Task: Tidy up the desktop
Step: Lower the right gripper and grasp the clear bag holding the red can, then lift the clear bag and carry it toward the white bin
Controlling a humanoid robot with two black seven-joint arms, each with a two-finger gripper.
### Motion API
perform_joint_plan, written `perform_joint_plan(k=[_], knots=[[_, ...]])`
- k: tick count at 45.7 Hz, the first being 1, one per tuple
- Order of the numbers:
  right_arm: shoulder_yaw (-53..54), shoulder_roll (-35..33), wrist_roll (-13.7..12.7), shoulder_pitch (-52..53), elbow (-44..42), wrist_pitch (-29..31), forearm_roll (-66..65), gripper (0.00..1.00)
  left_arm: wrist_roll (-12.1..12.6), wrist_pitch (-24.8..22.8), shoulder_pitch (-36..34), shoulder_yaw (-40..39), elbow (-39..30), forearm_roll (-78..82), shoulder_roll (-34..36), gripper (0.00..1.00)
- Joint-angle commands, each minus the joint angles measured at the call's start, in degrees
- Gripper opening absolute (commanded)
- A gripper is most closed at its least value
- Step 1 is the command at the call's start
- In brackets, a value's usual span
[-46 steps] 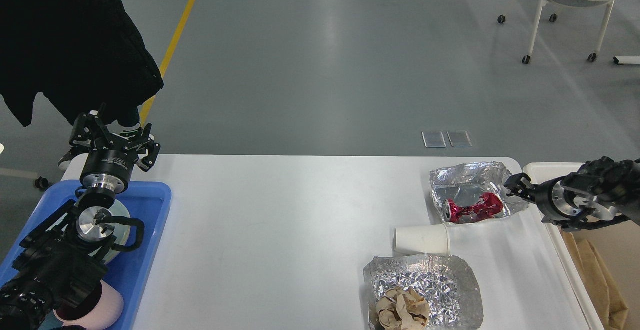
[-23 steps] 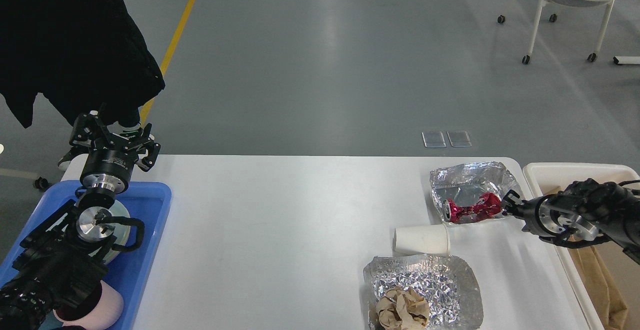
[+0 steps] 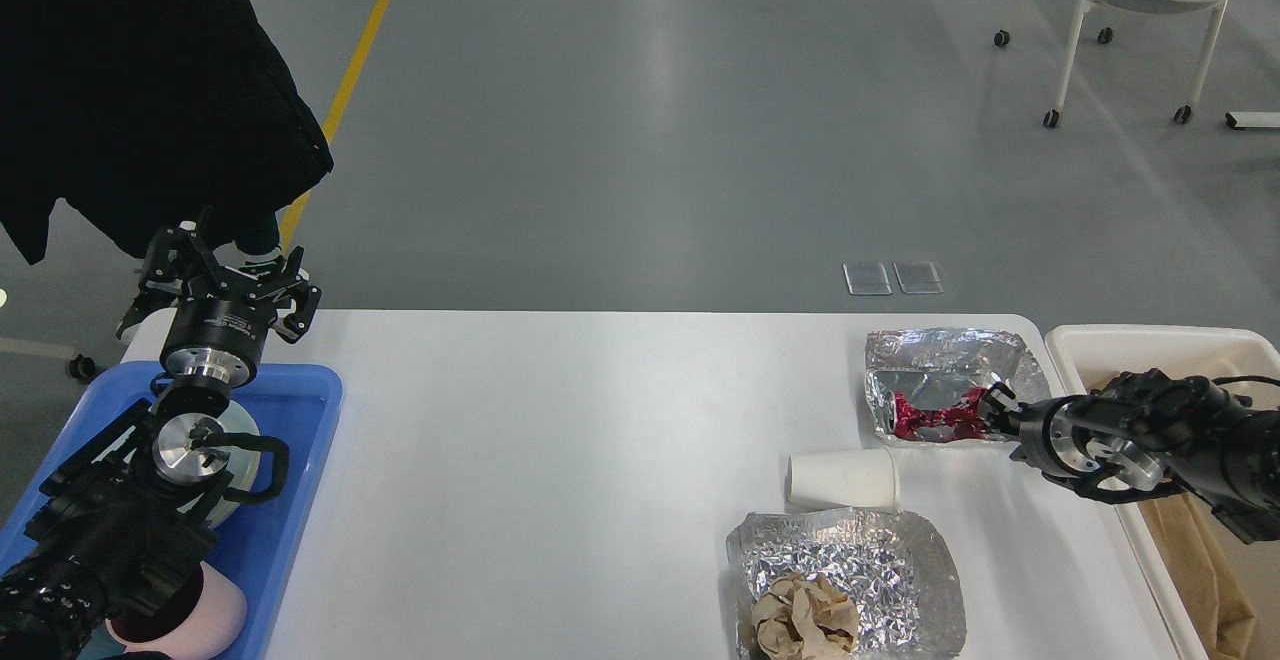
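Tabletop [image 3: 560,440] under both claws, not yet tidy. Right claw [image 3: 992,408] at foil tray [image 3: 950,370] edge, touching red crushed can [image 3: 935,418]; grip state unclear. Below-left: paper cup [image 3: 842,480], second foil [image 3: 850,580] with paper wad [image 3: 805,618]. Left claw [image 3: 225,275] spread wide, empty.

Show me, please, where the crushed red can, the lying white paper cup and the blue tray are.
crushed red can [image 3: 935,420], head view, on its red middle part.
white paper cup [image 3: 842,480], head view, on its side wall.
blue tray [image 3: 300,410], head view, on its bare floor near the right rim.
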Motion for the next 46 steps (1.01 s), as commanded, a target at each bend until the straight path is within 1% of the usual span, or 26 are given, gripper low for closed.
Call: perform_joint_plan(k=[1, 4, 8, 18, 29, 35, 38, 46], knots=[[-0.01, 1.00, -0.16, -0.41, -0.01, 0.06, -0.15, 0.11, 0.00, 0.00, 0.00, 0.00, 0.00, 0.00, 0.00, 0.97], [-0.10, 1.09, -0.16, -0.41, -0.01, 0.06, -0.15, 0.03, 0.00, 0.00, 0.00, 0.00, 0.00, 0.00, 0.00, 0.97], [-0.19, 1.18, -0.25, -0.41, 0.08, 0.06, -0.32, 0.00, 0.00, 0.00, 0.00, 0.00, 0.00, 0.00, 0.00, 0.97], [0.08, 2.05, -0.69, -0.14, -0.10, -0.03, -0.06, 0.00, 0.00, 0.00, 0.00, 0.00, 0.00, 0.00, 0.00, 0.97], [2.62, 1.44, -3.06, 1.35, -0.10, -0.03, 0.03, 0.00, 0.00, 0.00, 0.00, 0.00, 0.00, 0.00, 0.00, 0.97], [3.15, 0.57, -5.08, 4.95, 0.87, 1.29, 0.03, 0.00, 0.00, 0.00, 0.00, 0.00, 0.00, 0.00, 0.00, 0.97], [3.24, -1.54, -5.88, 7.41, 1.83, 2.87, -0.06, 0.00, 0.00, 0.00, 0.00, 0.00, 0.00, 0.00, 0.00, 0.97], [2.36, -5.94, -6.14, 15.23, 3.94, 12.35, -0.06, 0.00, 0.00, 0.00, 0.00, 0.00, 0.00, 0.00, 0.00, 0.97]])
